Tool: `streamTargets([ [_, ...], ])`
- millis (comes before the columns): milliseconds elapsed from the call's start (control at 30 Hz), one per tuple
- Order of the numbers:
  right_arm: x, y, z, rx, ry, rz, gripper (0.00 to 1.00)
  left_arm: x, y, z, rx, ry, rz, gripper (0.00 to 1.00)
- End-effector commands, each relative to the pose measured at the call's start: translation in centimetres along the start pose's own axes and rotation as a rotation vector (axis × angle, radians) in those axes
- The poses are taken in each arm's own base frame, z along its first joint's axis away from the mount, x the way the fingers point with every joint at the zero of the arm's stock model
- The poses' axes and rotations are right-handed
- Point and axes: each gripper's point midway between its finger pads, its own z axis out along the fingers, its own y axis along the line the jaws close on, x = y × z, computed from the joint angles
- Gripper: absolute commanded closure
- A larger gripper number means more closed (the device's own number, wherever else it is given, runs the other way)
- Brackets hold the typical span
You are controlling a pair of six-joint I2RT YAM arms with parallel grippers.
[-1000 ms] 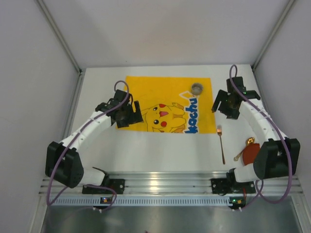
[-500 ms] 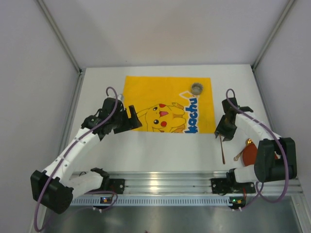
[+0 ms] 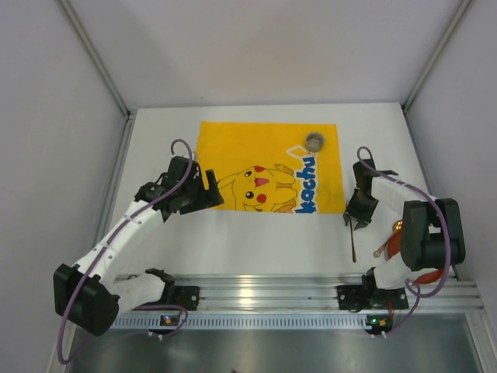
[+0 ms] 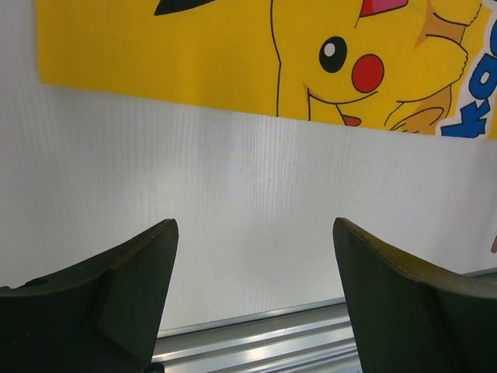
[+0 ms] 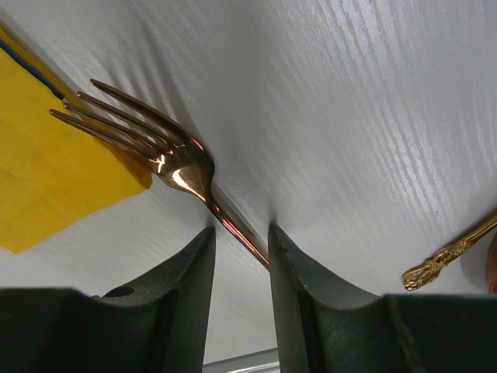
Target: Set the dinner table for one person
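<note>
- Under both arms lies the broad, flat, matte white desk (image 3: 256, 241). It reaches from the ribbed aluminium rail (image 3: 264, 294) at the near edge up to the grey walls at the far side.
- On the far middle part of the desk a yellow rectangular cloth mat (image 3: 248, 151) with a cartoon print and blue letters lies flat.
- Near the left lower corner of the mat hangs the black left pincer (image 3: 208, 191). In the wrist view its two fingers (image 4: 124, 287) are spread wide with nothing between them, and below them is bare desk just beside the mat's edge.
- Right of the mat, the black right pincer (image 5: 241, 233) is low over the desk. Its jaws stand close on both sides of the handle of a thin copper-coloured metal fork (image 5: 182, 167). I cannot tell if they pinch it.
- The fork's tines point to the mat's corner and reach just over its edge.
- Near the fork lies a gold spoon (image 5: 446, 252) with an ornamented handle, beside a red thing (image 3: 394, 247) half hidden by the right arm.
- A small grey round thing (image 3: 314, 141) sits on the mat's far right corner.
</note>
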Motion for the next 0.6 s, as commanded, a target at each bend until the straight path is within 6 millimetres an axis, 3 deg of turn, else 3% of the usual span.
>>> streamTargets([
  [0,-1.3,-0.1,1.0,-0.002,-0.021,0.004,0.66,-0.9,0.2,0.1,-0.028,-0.031,-0.004,0.14],
  [167,-1.7,-0.2,1.5,-0.021,-0.009,-0.016,0.71,0.0,0.5,1.3,-0.044,0.016,-0.027,0.14],
  [400,-1.6,-1.1,3.0,0.051,0.028,-0.049,1.00,-0.1,-0.5,2.5,-0.021,0.048,-0.044,0.14],
  [500,-2.2,-1.0,2.7,0.065,0.021,-0.050,1.00,-0.8,-1.0,2.3,-0.013,0.034,-0.039,0.14],
  [567,-3.3,-0.9,1.5,0.063,-0.013,-0.049,1.00,-1.2,-1.2,2.2,-0.009,0.030,-0.036,0.14],
])
